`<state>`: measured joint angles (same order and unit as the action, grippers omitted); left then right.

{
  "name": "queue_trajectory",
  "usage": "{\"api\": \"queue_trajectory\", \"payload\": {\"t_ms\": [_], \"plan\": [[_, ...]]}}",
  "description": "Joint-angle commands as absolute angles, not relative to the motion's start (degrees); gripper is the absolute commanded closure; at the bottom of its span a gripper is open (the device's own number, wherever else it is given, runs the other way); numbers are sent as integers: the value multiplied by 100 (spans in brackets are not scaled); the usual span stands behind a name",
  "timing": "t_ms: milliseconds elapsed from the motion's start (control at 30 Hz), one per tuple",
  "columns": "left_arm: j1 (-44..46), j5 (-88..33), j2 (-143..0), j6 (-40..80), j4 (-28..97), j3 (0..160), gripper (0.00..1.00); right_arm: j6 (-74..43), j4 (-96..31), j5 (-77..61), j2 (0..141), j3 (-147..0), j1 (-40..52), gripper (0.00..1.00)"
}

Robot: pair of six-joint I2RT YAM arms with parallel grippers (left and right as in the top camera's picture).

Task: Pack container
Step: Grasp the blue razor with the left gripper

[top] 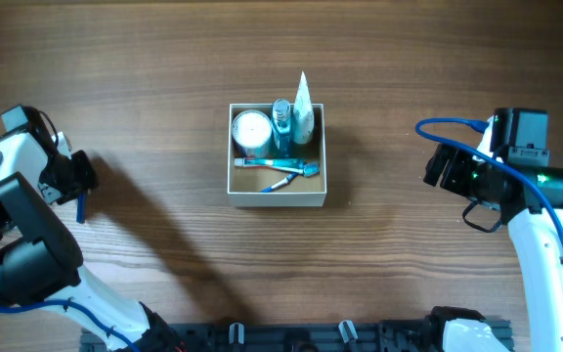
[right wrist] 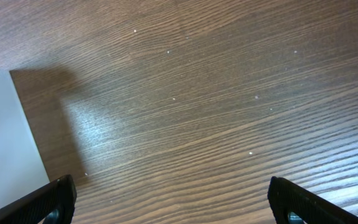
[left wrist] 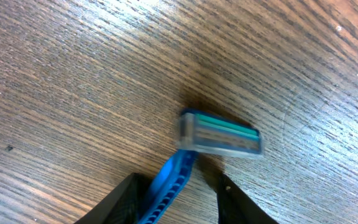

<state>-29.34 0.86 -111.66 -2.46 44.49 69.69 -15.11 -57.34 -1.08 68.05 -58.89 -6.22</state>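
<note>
A blue razor fills the left wrist view, its head with a green strip at one o'clock from the handle. The handle runs down between the fingers of the left gripper, which is closing on it. The head hangs just above the wooden table and casts a shadow there.

Seen from overhead, the container sits at the middle of the table. The left gripper is well away at its nine o'clock and the right gripper well away at its three o'clock.

Inside the container, a round white jar fills the eleven o'clock corner. A blue bottle stands at twelve and a white tube at one. A toothbrush lies across the middle, with a smaller blue-and-white piece toward six that is too small to name.

The right gripper's fingers are spread wide, released and holding nothing, over bare wood. The container's white wall shows at nine o'clock in that view.
</note>
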Motion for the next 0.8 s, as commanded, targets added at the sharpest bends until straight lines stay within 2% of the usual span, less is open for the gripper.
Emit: {"api": "queue_trajectory", "payload": {"t_ms": [0,100,167,267,367,600,767], "plan": [[-2926,-246,-11445,-252,4456,6678,64,-1455,-5719,-137,6827,-5881,-646,0],[-2926,-320,-11445,-252,4495,6678,65,-1457,-5719,-137,6827,-5881,-646,0],[-2926,-320,-11445,-252,4525,6678,71,-1455,-5719,-137,6827,-5881,-646,0],[-2926,-320,-11445,-252,4543,6678,72,-1455,-5719,-137,6827,-5881,-646,0],[-2926,-320,-11445,-252,4543,6678,83,-1455,-5719,-137,6827,-5881,-646,0],[-2926,-320,-11445,-252,4560,6678,95,-1455,-5721,-137,6827,-5881,-646,0],[-2912,-327,-11430,-252,4539,6707,96,-1455,-5721,-137,6827,-5881,-646,0]]}}
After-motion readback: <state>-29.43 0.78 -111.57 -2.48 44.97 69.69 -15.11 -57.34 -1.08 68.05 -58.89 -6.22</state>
